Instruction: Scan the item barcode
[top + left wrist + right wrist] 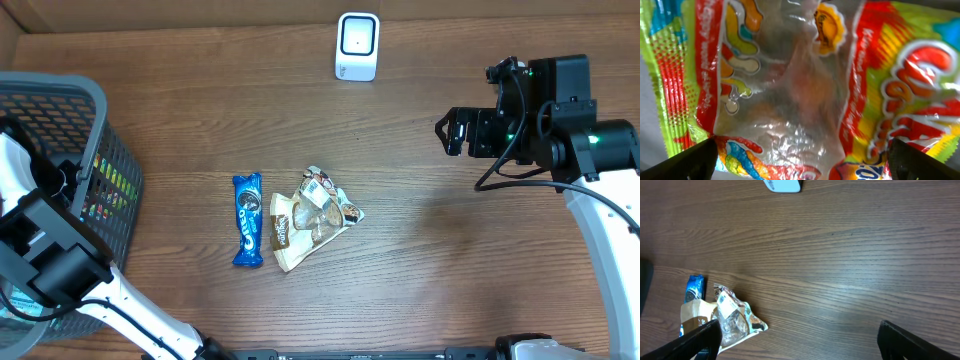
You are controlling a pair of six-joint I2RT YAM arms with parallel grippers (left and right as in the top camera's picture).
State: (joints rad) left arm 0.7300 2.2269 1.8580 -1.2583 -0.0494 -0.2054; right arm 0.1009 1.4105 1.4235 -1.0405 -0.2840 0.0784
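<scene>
A bright red, yellow and green candy bag [790,75] with a clear window fills the left wrist view. It lies in the grey mesh basket [95,100]. My left gripper [802,155] hangs close over the bag, open, its dark fingertips [685,162] spread to either side and nothing pinched between them. The white barcode scanner [357,45] stands at the far edge of the table. My right gripper [455,133] hovers open above bare wood at the right, holding nothing.
A blue Oreo pack [247,220] and a tan-and-white snack bag [315,215] lie side by side mid-table. They also show at the left of the right wrist view as the Oreo pack [694,290] and the snack bag [732,317]. My left arm [45,250] reaches over the basket.
</scene>
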